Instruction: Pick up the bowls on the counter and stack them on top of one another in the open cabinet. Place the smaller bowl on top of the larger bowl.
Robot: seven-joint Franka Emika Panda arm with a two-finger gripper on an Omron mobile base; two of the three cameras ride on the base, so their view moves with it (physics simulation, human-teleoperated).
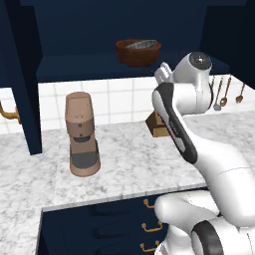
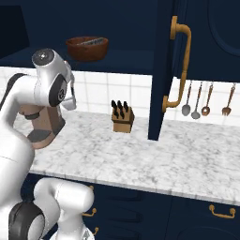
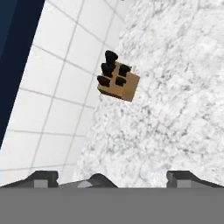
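On the cabinet (image 1: 99,67) shelf, smaller bowl (image 1: 142,45) nests in larger bowl (image 1: 137,55); gripper (image 3: 111,177) spread, empty

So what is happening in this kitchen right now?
A white robot arm is stacking bowls in the dark navy open cabinet. The small grey speckled bowl already sits inside the larger reddish-brown wooden bowl on the shelf. The gripper is open and holds nothing; it looks down at the marbled counter near a wooden knife block. A tan coffee machine stands on the counter.
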